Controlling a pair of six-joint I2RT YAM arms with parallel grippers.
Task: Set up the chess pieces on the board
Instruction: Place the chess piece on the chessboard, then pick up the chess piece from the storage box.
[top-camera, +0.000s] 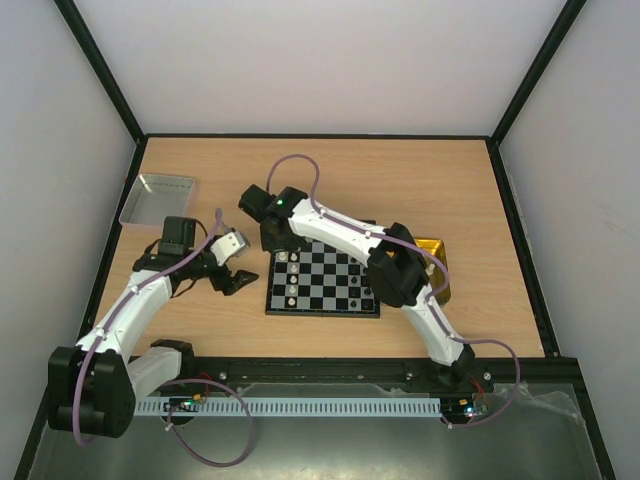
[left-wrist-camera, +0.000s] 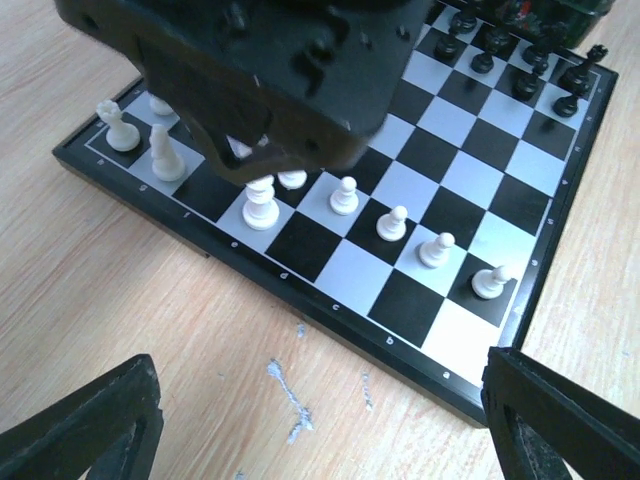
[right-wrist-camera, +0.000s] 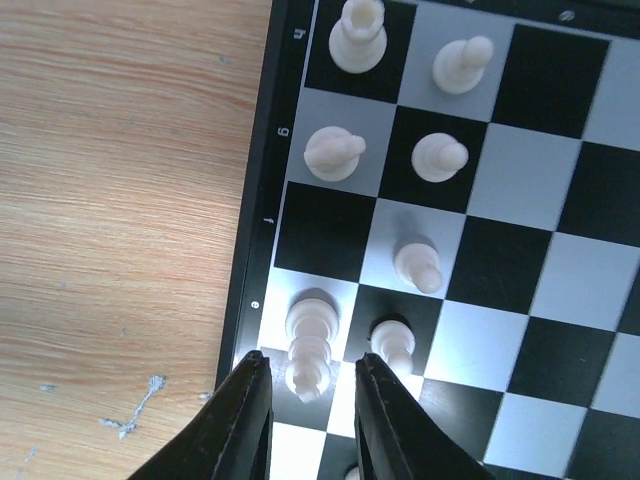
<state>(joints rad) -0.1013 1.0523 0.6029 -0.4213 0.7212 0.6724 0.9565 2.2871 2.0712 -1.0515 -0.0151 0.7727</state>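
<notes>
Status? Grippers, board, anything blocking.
Left gripper open, beside board. Right gripper straddling tall white piece on back rank, grip unclear. White pawns in a row, black pieces on far side. Nothing seen blocking.

My left arm (top-camera: 130, 305) and right arm (top-camera: 340, 230) wear white shells over black joints. Lilac cables (top-camera: 296, 160) loop alongside, and the fingers (right-wrist-camera: 240, 425) are matte black.

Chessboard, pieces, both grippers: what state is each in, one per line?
board, flat on table, partly set.
white pieces, upright on their squares.
black pieces, upright along opposite edge.
left gripper, wide open, empty.
right gripper, narrowly open astride tall white piece, gaps each side.
</notes>
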